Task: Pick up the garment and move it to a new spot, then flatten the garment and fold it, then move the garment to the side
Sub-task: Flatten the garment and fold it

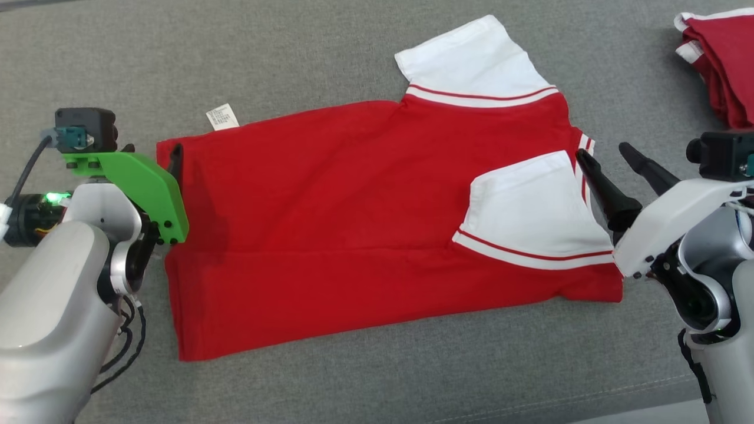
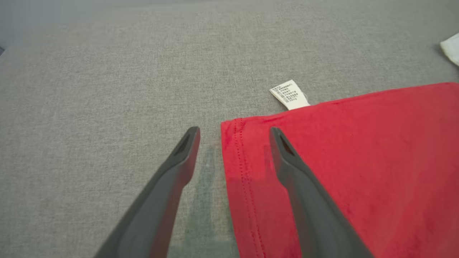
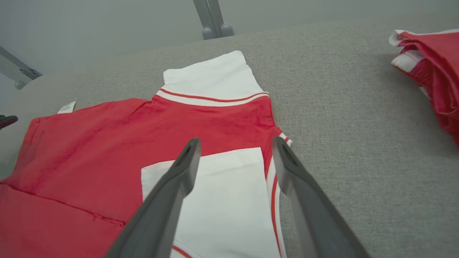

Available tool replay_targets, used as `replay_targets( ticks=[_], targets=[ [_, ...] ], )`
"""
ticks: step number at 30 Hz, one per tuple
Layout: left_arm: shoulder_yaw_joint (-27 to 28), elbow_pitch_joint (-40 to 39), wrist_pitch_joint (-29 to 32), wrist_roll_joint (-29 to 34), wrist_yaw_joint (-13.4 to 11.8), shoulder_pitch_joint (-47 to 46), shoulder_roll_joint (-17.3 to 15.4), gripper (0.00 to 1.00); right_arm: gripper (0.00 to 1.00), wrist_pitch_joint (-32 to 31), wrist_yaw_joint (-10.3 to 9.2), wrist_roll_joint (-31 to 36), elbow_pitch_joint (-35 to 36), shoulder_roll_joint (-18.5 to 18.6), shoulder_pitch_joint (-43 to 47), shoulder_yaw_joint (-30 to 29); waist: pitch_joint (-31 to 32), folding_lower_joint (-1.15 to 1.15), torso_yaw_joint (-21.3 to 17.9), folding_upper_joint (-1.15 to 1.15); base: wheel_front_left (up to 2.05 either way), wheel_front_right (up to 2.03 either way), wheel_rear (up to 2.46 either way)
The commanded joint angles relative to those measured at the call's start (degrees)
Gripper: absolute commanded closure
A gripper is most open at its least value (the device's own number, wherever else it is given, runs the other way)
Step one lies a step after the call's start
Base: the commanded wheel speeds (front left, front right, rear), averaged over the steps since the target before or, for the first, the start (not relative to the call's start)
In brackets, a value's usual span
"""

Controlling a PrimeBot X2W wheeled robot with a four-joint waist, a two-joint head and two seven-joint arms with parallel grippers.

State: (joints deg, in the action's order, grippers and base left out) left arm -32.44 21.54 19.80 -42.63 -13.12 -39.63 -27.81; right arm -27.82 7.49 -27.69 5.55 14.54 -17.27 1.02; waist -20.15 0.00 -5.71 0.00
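Our left gripper open wide at shirt hem, right gripper open wide by folded sleeve, both empty.

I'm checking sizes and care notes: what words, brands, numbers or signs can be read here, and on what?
White hem label at the edge of the red T-shirt: several rows of small dark print, too small and blurred to read.
Nothing else: no text, brand or number can be made out on the shirt's body, the bundle of red-and-white clothes or the grey fabric surface.
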Motion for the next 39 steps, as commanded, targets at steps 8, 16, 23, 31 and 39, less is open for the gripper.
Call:
replay_targets(
  ticks=[8,16,23,31,39],
  targets=[
    [-0.7,4.5,2.4,0.3,1.0,-4.4,0.0,0.37,0.00,1.3,-0.02,-0.8,-2.3,2.2,-4.9,2.8,-6.1,0.00,-1.7,0.00,0.00,0.00,0.00],
    [-1.1,6.1,0.6,0.1,3.0,-6.4,1.0,1.00,0.00,-0.2,-0.02,-0.1,-4.1,6.2,-11.6,4.5,-6.4,0.00,0.4,0.00,0.00,0.00,0.00],
    [-0.7,6.7,-3.6,0.2,4.9,-9.3,3.3,1.00,0.00,-3.5,-0.02,3.6,-13.4,8.6,-25.5,7.7,-8.1,0.00,4.3,0.00,0.00,0.00,0.00],
    [-2.6,5.3,-7.6,1.3,6.8,-11.9,7.9,1.00,0.00,-8.3,-0.02,5.9,-28.9,7.4,-38.9,7.0,-11.3,0.00,10.4,0.00,0.00,0.00,0.00],
    [-3.7,4.3,-9.6,1.7,6.8,-13.5,11.1,1.00,0.00,-9.2,-0.02,11.6,-42.4,5.7,-46.6,4.1,-13.9,0.00,13.7,0.00,0.00,0.00,0.00]
  ],
)
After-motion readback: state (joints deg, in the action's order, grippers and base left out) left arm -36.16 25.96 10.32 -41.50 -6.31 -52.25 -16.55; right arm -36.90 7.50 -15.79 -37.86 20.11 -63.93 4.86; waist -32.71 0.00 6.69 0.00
